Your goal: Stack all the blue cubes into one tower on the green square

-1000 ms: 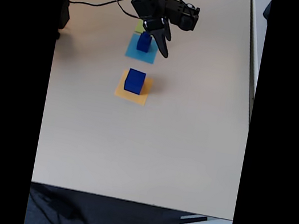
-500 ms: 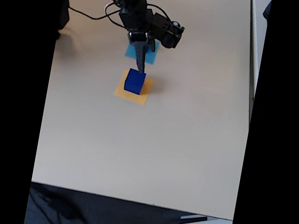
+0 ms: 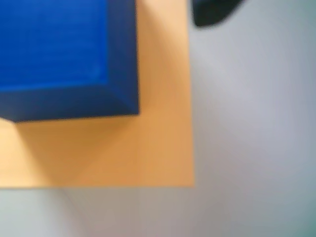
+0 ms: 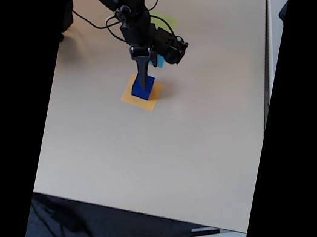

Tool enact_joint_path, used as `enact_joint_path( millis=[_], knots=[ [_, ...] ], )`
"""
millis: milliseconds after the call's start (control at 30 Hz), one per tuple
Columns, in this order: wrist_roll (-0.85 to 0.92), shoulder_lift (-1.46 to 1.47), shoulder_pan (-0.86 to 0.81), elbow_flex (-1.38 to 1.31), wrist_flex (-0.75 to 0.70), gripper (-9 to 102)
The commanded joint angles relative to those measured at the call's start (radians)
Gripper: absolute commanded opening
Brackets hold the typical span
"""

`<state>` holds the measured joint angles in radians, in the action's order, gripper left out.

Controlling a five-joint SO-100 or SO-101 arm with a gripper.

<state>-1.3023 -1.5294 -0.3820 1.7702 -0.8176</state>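
- On the orange square (image 4: 140, 98), a little left of the table's (image 4: 200, 162) middle in the fixed view, I see a blue cube (image 4: 142, 90) sitting, with bare orange showing on its left, right and near sides.
- From the far left my arm reaches over it, and the gripper (image 4: 143, 79) points down at the cube's far edge; its dark fingers (image 4: 143, 70) overlap the cube's top in that view.
- The jaws are spread: from here they read as two separate dark fingers, and I cannot say whether they touch the cube.
- Close up in the wrist view, the blue cube (image 3: 64, 54) takes the upper left, blurred, resting on the orange square (image 3: 158, 148), whose corner lies at the lower right against the pale table (image 3: 252, 148).
- One dark fingertip (image 3: 212, 12) shows at the top edge of the wrist view, right of the cube and apart from it.
- Farther back in the fixed view, a sliver of the green square (image 4: 168, 21) shows beyond the arm, well apart from the cube.
- Just under the wrist, a bit of the light-blue square (image 4: 160, 62) peeks out between the green and orange ones.
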Motion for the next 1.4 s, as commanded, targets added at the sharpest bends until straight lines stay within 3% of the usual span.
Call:
enact_joint_path(
  millis=[0,267,967,1367],
  knots=[
    [0.002,-0.012,0.003,0.015,0.051,49],
    [0.0,-0.043,0.015,0.175,0.215,47],
    [0.101,-0.054,-0.089,0.227,0.256,46],
    [0.092,-0.041,-0.097,0.227,0.258,28]
  ],
)
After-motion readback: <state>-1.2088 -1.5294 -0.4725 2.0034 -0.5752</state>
